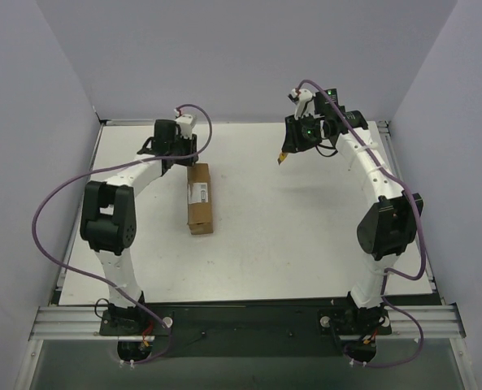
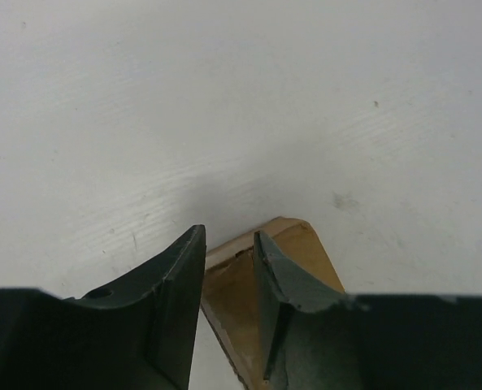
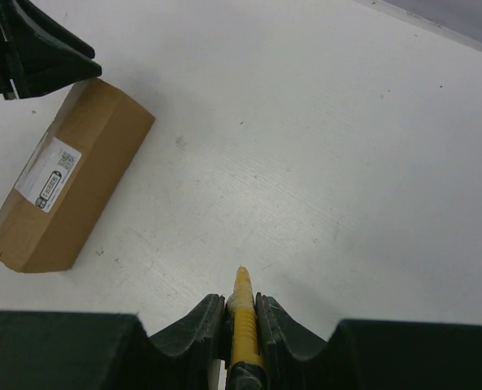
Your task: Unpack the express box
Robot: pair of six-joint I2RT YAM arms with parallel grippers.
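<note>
Left gripper (image 2: 228, 237) jaws hover part-spread over the far end of the express box (image 1: 200, 197), lying flat left of centre; right gripper (image 3: 241, 305) jaws pinch a yellow knife (image 3: 242, 329), well apart; likely steadying before cutting, needing a firm hold; white scuffed worktop (image 1: 289, 236), plain pale walls (image 1: 249, 57).

express box (image 1: 200, 197) flat on table (image 1: 289, 236), label up. left gripper (image 1: 178, 156) at its far end; right gripper (image 1: 289, 151) well apart, gripping yellow tool (image 1: 282, 160).

left tool (image 2: 229, 237) ajar, right tool (image 3: 239, 299) tight
</note>
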